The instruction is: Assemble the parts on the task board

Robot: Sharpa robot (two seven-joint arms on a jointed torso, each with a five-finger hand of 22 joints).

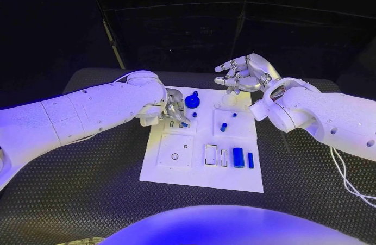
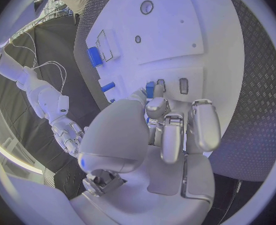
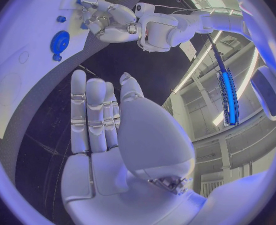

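Just beside left hand (image 1: 174,110), blue gear (image 1: 192,100).

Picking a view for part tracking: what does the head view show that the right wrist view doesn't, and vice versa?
Head view only: the blue cylinder and slim blue bar lying at the near end of the white task board. Right wrist view only: the right hand's palm side, fingers straight and empty. Both: the blue toothed gear on the board and the left hand reaching down beside it.

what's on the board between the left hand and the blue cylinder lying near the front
In the head view, a rectangular cutout in the white task board lies between the left hand and the blue cylinder.
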